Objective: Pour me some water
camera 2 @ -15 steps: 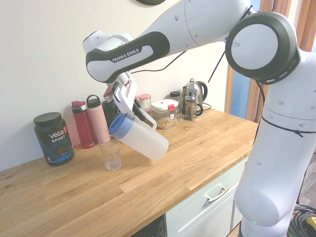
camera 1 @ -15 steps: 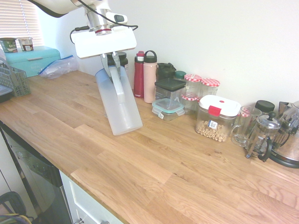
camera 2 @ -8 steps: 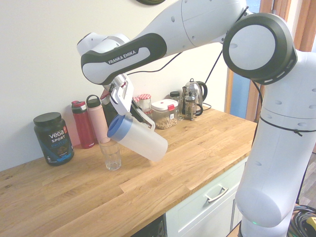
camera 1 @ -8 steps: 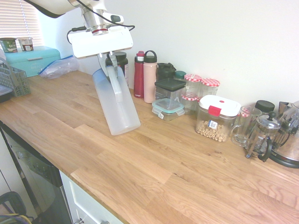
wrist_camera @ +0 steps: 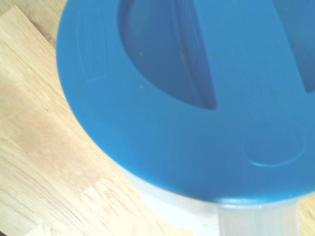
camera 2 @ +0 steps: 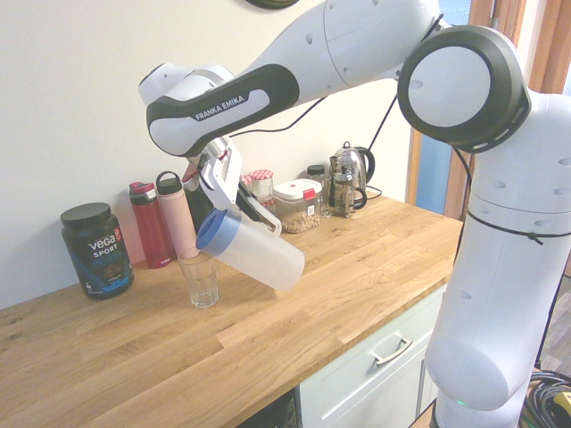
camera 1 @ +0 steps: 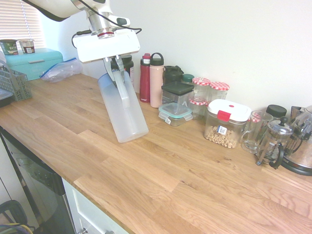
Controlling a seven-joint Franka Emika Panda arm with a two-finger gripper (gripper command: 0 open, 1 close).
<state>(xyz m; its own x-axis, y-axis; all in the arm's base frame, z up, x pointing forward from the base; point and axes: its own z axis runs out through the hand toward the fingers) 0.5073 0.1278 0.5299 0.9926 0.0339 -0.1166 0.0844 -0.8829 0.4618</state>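
In the first outside view the jug (camera 1: 122,108) hangs above the wooden worktop (camera 1: 161,170), tipped so its bottom points at us; the gripper (camera 1: 118,80) has its fingers pinching the white handle (camera 1: 124,90), because that is the easy part to hold; the water must be inside the jug, but it is too clear to see here; bottles and jars stand along the wall, well apart from the jug. In the second outside view the blue lid (camera 2: 217,231) leans down over 1 empty-looking glass (camera 2: 199,278), so the spout is just above the rim; I think the jug is tilted like this so water can run into the glass, but I cannot see any stream yet; a black tub (camera 2: 96,250) stands near the glass. In the wrist view the blue lid (wrist_camera: 197,98) fills almost the whole picture, with worktop wood beside it. Compared with half a second ago, the jug has shifted a tiny bit away from the wall side and sits a touch lower over the glass; the tilt looks about the same.
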